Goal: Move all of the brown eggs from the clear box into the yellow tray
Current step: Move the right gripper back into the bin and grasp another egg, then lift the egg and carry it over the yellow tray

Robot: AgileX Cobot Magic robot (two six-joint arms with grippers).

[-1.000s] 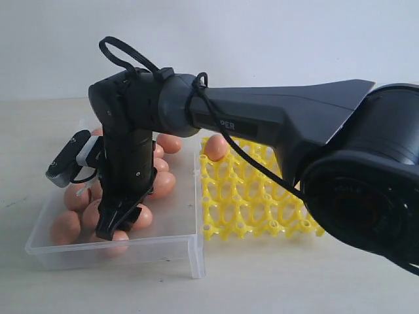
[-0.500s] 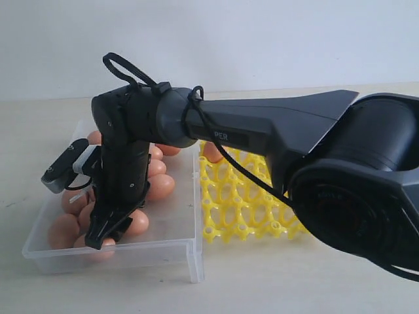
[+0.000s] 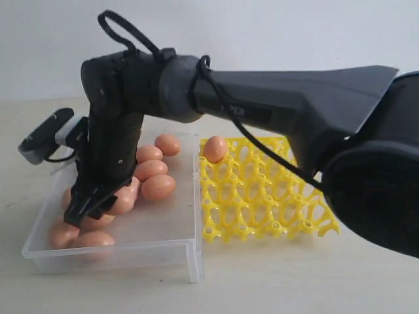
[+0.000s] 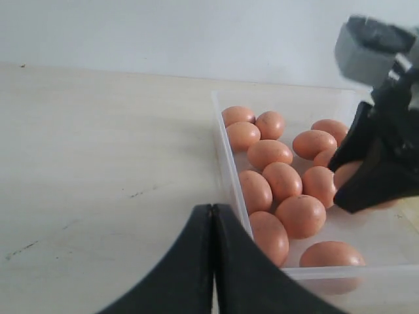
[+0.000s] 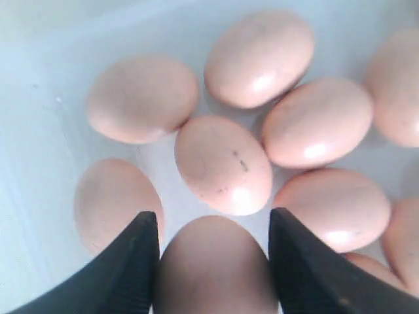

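Observation:
Several brown eggs (image 3: 157,188) lie in the clear box (image 3: 194,216) on the left. One more egg (image 3: 215,149) sits in a far corner cup of the yellow tray (image 3: 262,196), right of the box. My right gripper (image 3: 85,210) reaches across into the box's left part, just above the eggs. In the right wrist view its jaws (image 5: 213,219) are shut on one brown egg (image 5: 216,268), with both fingers touching its sides. My left gripper (image 4: 213,210) is shut and empty, just outside the box wall (image 4: 226,150); it also sees the right gripper (image 4: 366,190).
The box and tray stand side by side on a pale tabletop (image 3: 275,281). The right arm's dark body (image 3: 281,111) spans over the tray. A white wall (image 3: 262,39) rises behind.
The right gripper dipped among the eggs in the box, closed a little on one, and has now risen and shifted left with it. The left gripper shows no change.

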